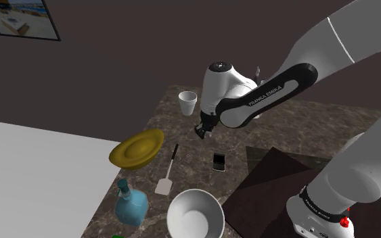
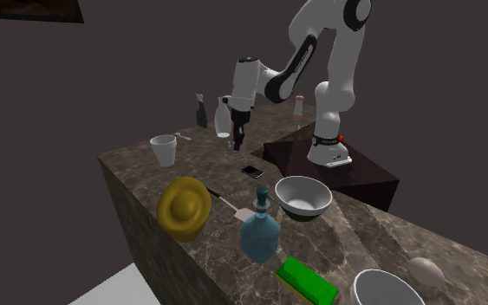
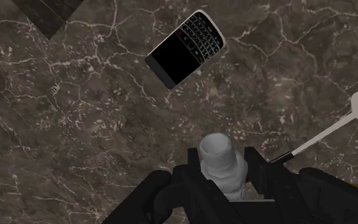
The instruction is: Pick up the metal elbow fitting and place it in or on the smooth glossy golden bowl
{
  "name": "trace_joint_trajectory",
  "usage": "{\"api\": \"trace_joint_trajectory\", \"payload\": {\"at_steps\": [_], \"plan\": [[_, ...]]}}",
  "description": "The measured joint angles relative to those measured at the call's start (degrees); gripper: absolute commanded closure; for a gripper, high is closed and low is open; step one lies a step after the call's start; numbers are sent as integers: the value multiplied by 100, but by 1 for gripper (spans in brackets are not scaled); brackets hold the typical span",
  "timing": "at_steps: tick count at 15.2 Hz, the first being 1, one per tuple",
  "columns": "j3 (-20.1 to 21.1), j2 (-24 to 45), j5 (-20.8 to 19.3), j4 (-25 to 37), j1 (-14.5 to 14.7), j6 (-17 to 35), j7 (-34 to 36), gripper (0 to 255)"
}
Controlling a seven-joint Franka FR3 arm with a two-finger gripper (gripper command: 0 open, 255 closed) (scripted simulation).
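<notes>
The grey elbow fitting (image 3: 219, 147) is clasped by the gripper (image 3: 222, 167). At its nine o'clock in the shoulder view, the golden bowl (image 1: 137, 149) is seen empty. The arm (image 1: 266, 93) is lettered "FRANKA EMIKA".

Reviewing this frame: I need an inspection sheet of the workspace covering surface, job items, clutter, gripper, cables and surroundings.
Surface: dark marbled counter.
Job's things: pale grey elbow fitting clasped between the fingers; golden bowl tilted near the counter's edge, nothing in it.
Clutter: phone, spatula, white cup, white bowl, blue bottle, green sponge.
Gripper: gripper shut on the fitting, raised above the counter between cup and phone.
Cables: nothing seen.
Surroundings: dark wall, framed picture, white floor.
</notes>
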Motion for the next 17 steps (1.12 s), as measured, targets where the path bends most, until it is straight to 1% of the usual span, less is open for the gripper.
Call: {"api": "trace_joint_trajectory", "payload": {"at_steps": [3,5,8,12,16,17], "plan": [[-17,-170,134,67,31,-222,-112,255],[67,17,40,315,53,-311,58,255],[225,544,-256,937,117,-492,483,255],[343,1322,-692,1858,301,-780,1027,255],[375,2104,-1070,2853,615,-1143,1495,255],[371,2336,-1160,3188,724,-1290,1602,255]]}}
